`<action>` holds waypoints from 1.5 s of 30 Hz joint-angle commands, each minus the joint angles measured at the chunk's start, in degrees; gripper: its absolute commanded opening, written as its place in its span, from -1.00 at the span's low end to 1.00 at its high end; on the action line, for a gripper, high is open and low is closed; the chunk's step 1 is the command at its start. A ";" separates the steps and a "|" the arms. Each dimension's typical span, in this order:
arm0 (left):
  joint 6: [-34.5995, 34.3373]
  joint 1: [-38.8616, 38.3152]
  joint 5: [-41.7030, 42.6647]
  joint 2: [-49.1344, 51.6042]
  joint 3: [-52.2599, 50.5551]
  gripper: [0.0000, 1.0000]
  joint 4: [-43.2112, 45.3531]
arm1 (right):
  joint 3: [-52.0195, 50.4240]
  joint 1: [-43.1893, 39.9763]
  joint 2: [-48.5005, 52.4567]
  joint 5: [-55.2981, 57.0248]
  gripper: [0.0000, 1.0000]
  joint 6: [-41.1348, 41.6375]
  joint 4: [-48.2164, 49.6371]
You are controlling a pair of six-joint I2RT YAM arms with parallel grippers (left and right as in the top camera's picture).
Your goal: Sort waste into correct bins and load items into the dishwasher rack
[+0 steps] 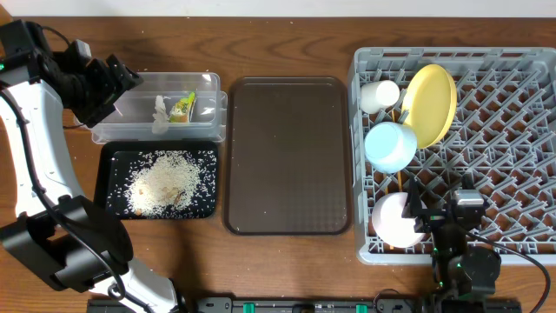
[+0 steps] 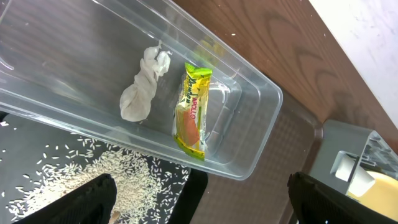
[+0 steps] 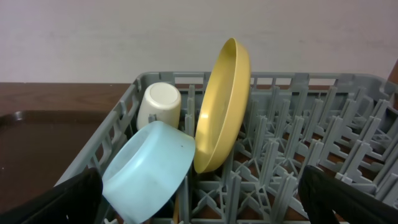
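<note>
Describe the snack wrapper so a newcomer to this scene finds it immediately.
Start at the clear plastic tub on the left, just beyond the shallow black tray. Two things lie inside it; the wrapper is the right-hand one, glossy green and yellow, unlike the crumpled white tissue beside it.

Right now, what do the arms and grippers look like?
The left arm has white curved links, black joints and black cables. The right arm shows mostly black, with a small green light and a black cable trailing right. The left gripper and right gripper are matte black, two blunt fingers each.

A robot test bench: bare wooden table [image 1: 287, 39], plain wall [image 3: 124, 31], dishwasher rack [image 1: 452, 54].
</note>
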 commanded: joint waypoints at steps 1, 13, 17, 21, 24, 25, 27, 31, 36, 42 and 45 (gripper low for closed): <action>0.35 0.20 -0.11 -0.11 0.15 0.82 -0.11 | -0.11 -0.61 -0.37 -0.37 0.98 -0.81 -0.22; 0.35 0.20 -0.11 -0.11 0.15 0.82 -0.11 | -0.09 -0.61 -0.37 -0.37 0.98 -0.81 -0.22; 0.35 0.20 -0.11 -0.11 0.15 0.82 -0.11 | -0.09 -0.61 -0.37 -0.37 0.98 -0.83 -0.22; 0.35 0.20 -0.11 -0.11 0.15 0.82 -0.11 | -0.09 -0.61 -0.37 -0.37 0.98 -0.81 -0.22; 0.35 0.04 -0.81 -0.11 0.15 0.82 -0.09 | -0.09 -0.61 -0.37 -0.37 0.99 -0.81 -0.22; 0.35 -0.33 -1.38 -0.46 0.15 0.83 -0.13 | -0.09 -0.61 -0.37 -0.37 0.98 -0.81 -0.22; 0.35 -0.59 -1.38 -2.05 0.15 0.82 -0.13 | -0.09 -0.61 -0.37 -0.37 0.99 -0.81 -0.22; 0.35 -1.40 -1.38 -7.50 0.15 0.83 -0.13 | -0.09 -0.61 -0.37 -0.37 0.99 -0.81 -0.22; 0.35 -4.48 -1.38 -16.48 0.11 0.83 -0.13 | -0.09 -0.61 -0.37 -0.37 0.99 -0.81 -0.22; 0.35 -13.84 -1.38 -29.24 -3.85 0.83 0.04 | -0.09 -0.59 -0.37 -0.37 0.98 -0.81 -0.22; 0.35 -19.63 -1.36 -36.72 -9.14 0.82 0.02 | -0.09 -0.61 -0.37 -0.37 0.99 -0.83 -0.22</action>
